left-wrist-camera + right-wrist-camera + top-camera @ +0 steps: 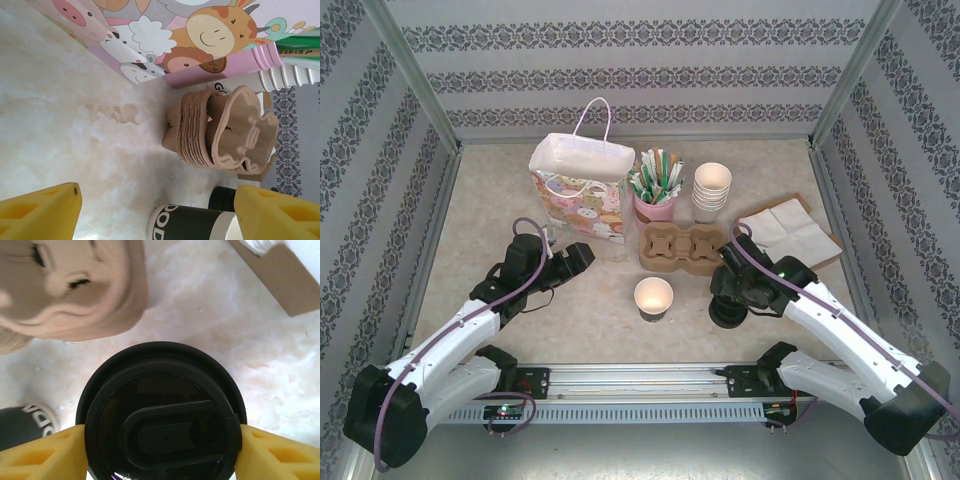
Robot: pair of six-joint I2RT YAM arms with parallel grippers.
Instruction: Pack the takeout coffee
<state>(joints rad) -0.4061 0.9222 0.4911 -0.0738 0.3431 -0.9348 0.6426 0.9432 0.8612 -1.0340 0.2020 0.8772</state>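
Observation:
A stack of black lids lies on the table, its round top lid facing up at me in the right wrist view. My right gripper (161,436) is above it, and both yellow pads (47,452) flank the lid without gripping it. From above, the right gripper (730,303) partly covers those lids just right of the table's middle. My left gripper (582,256) hovers open beside the gift bag. Its yellow fingers (40,212) stand wide apart with nothing between them. The black lids (223,198) also peek out past a dark cup.
A lidless dark-sleeved cup (653,297) stands at mid-table. Behind it lies the brown cardboard cup carrier (681,250). Further back are a cartoon gift bag (582,195), a pink holder of sticks (655,190), stacked white cups (712,190) and napkins (787,232) at the right.

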